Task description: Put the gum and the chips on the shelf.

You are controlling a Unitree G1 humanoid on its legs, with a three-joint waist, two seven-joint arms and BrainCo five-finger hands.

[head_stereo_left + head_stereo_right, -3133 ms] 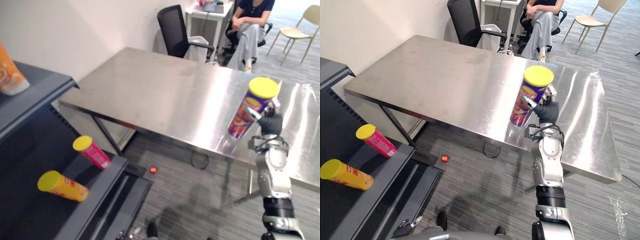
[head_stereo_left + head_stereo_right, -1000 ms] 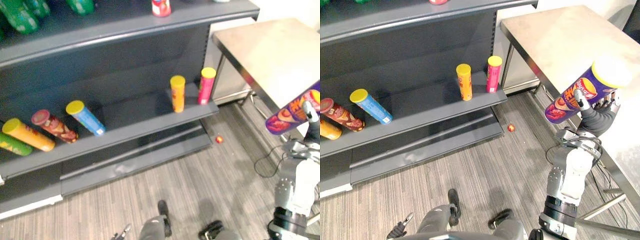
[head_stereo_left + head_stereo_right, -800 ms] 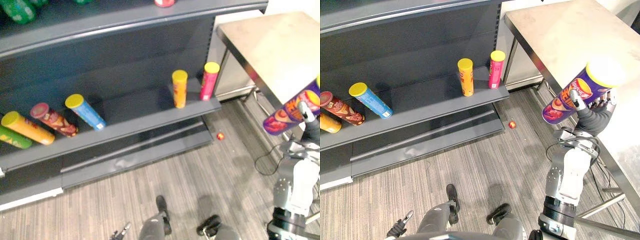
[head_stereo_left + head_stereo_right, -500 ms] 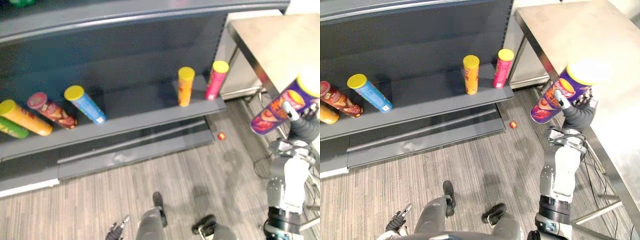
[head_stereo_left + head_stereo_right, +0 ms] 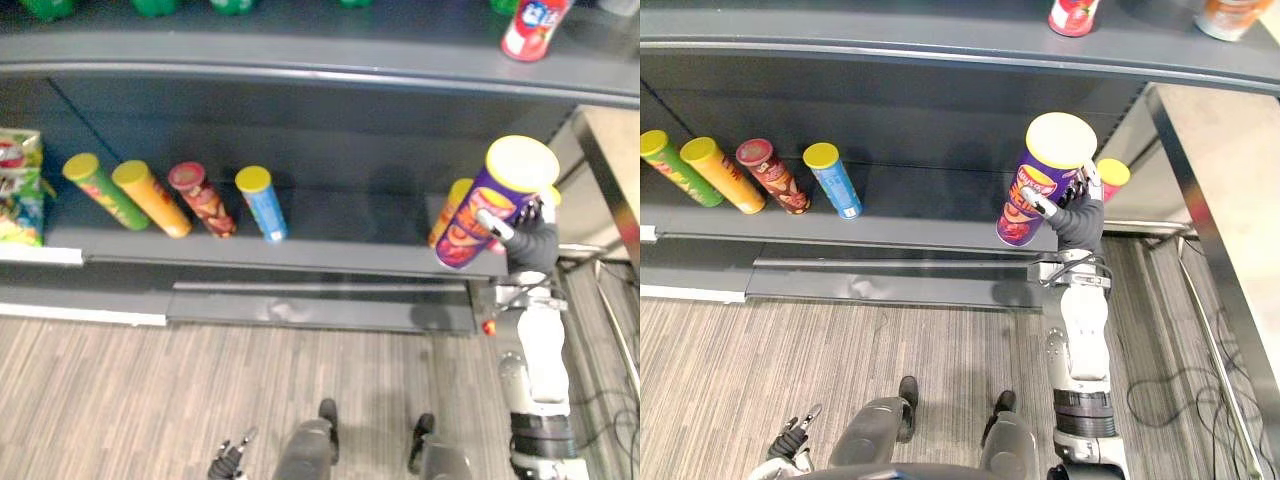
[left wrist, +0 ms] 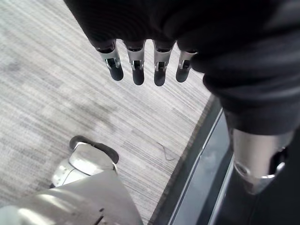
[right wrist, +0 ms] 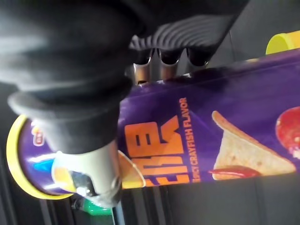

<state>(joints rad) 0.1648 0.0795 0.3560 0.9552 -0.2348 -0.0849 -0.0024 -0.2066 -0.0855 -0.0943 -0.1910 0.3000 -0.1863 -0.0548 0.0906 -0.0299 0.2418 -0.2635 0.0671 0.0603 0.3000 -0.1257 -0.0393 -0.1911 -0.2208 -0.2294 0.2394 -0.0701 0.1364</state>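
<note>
Right hand (image 5: 1080,223) tight around the purple chips can (image 5: 1038,185)

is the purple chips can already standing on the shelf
No, the purple chips can is tilted in the curled fingers of the right hand, held up in front of the shelf rather than resting on it.

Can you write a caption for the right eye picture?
Right hand holds the purple chips can, yellow lid up, in front of the dark shelf.

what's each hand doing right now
Left hand: open, fingers straight, holding nothing.
Right hand: shut on the purple cylindrical chips can with a yellow lid.
</note>
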